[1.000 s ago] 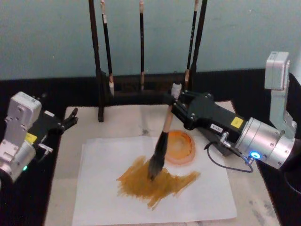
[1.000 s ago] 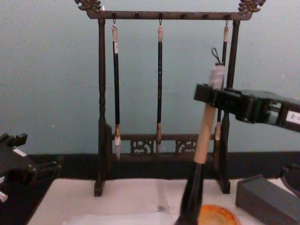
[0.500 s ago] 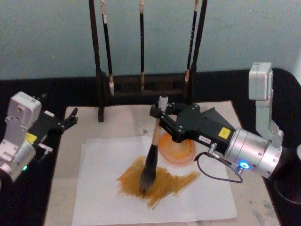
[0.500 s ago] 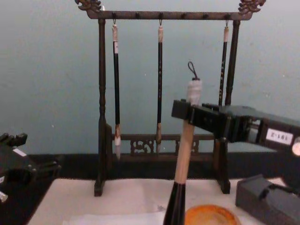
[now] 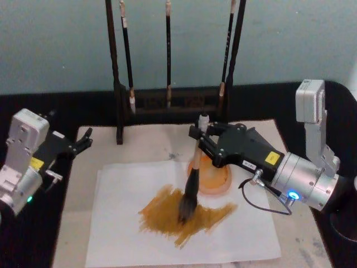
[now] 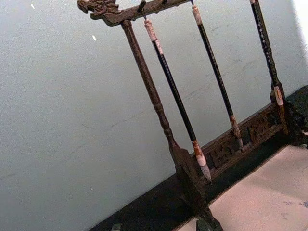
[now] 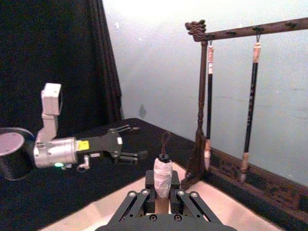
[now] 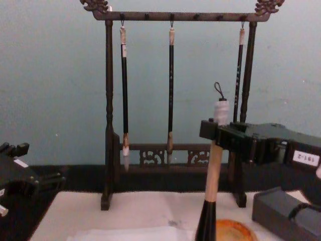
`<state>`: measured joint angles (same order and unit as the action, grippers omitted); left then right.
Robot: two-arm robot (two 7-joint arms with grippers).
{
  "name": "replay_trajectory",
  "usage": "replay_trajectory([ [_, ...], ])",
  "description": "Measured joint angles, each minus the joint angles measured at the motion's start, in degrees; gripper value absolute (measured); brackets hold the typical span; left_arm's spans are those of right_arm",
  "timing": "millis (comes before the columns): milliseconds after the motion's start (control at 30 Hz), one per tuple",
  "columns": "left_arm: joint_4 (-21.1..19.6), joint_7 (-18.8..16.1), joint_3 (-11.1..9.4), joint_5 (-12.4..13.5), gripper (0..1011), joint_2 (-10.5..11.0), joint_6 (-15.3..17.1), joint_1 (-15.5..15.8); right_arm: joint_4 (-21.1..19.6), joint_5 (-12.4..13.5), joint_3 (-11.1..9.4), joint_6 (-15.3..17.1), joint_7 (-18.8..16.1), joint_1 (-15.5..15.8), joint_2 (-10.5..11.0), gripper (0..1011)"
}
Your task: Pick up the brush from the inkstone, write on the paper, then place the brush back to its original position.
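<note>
- One tool is at work: the right tool is clamped on the brush, high on its pale handle.
- Its bristles touch the paper amid ochre strokes.
- At 2 o'clock from the bristles sits the inkstone.
- At 9 o'clock the left tool rests, fingers spread, empty.

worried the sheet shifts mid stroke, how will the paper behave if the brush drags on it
Probably floppy and light: the paper looks thin, with a wavy edge, lying on the mat. It may slide or pucker around the brown strokes, where the brush in the right claw presses. The left claw, open off to the side, pins nothing.
</note>
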<state>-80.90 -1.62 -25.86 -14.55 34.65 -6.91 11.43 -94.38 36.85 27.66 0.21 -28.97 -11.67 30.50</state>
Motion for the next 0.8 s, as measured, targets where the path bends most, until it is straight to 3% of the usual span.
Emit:
replay_trajectory([
  [133,0.0,0.0,0.0,0.0,1010,0.0,0.0,0.0,0.2,-2.0,-0.6,-0.9,0.7,0.1,-0.2,162],
  [333,0.0,0.0,0.0,0.0,1009,0.0,0.0,0.0,0.3,-2.9,-1.7,-1.1,0.9,0.3,-0.6,162],
  [800,0.0,0.0,0.0,0.0,1010,0.0,0.0,0.0,-0.4,-1.6,-2.9,-0.2,-0.4,0.7,-1.1,162],
])
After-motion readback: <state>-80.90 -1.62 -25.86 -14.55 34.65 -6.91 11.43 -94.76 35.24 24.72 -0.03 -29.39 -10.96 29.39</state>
